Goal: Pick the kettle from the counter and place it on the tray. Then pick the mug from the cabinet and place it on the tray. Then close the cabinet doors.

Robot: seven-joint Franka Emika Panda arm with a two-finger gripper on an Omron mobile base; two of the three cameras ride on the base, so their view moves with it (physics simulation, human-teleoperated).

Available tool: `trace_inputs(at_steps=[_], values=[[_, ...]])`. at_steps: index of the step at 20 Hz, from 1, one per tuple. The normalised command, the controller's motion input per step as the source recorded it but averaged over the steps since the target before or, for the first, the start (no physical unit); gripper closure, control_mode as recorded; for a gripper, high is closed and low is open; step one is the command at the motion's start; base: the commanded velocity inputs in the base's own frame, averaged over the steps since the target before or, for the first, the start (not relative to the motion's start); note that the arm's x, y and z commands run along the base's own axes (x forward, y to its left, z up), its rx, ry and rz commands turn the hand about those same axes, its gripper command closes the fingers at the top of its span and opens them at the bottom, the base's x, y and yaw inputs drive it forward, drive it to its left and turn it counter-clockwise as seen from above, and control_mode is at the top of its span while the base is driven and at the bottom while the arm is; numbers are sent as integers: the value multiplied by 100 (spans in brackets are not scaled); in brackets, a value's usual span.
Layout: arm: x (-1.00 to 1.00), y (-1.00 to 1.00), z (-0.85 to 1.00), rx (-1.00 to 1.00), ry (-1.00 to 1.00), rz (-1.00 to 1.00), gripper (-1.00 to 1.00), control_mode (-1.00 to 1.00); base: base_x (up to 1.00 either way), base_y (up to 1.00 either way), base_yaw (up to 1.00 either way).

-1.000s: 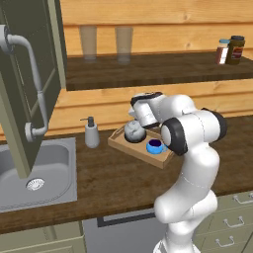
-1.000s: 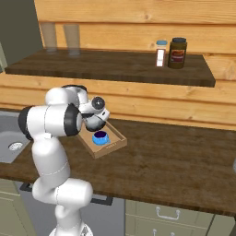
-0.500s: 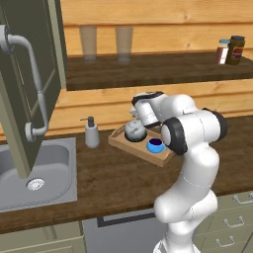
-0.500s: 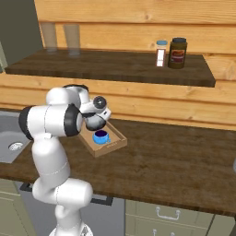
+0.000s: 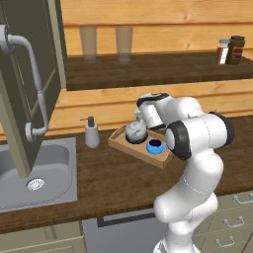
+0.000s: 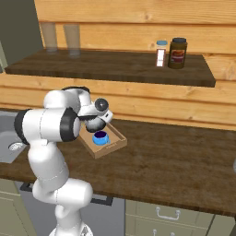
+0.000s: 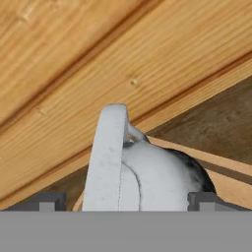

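Observation:
The silvery kettle (image 5: 135,131) stands on the light-wood tray (image 5: 118,141) at the back of the dark counter (image 5: 108,180), and the blue mug (image 5: 154,147) sits beside it on the same tray. From the right base view the mug (image 6: 100,138) is in front of the kettle (image 6: 94,123) on the tray (image 6: 118,141). My gripper (image 7: 125,202) is open just above the kettle (image 7: 167,177), one fingertip on each side of its arched handle and well clear of it. A grey-green cabinet door (image 5: 22,99) hangs open at the left.
A soap pump bottle (image 5: 91,133) stands left of the tray, and the steel sink (image 5: 49,165) lies beyond it. Two drinking glasses (image 5: 89,42) and two jars (image 5: 236,49) stand on the wooden shelf above. Lower drawers (image 5: 232,227) sit under the counter.

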Motion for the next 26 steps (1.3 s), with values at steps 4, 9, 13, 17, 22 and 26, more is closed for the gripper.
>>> trace_inputs(at_steps=[4, 9, 13, 17, 22, 26], values=[[-37, 0, 28, 0, 0, -4, -100, -100, 0, 0, 0], [-51, 0, 45, 0, 0, -5, -100, -100, 0, 0, 0], [-66, 0, 53, 0, 2, -7, -100, -100, 0, 0, 0], [-71, 0, 65, -7, 10, -5, -100, -100, 0, 0, 0], [-64, 0, 64, -17, 15, -3, -100, -100, 0, 0, 0], [-63, 0, 53, -23, 20, 0, -100, -100, 0, 0, 0]])
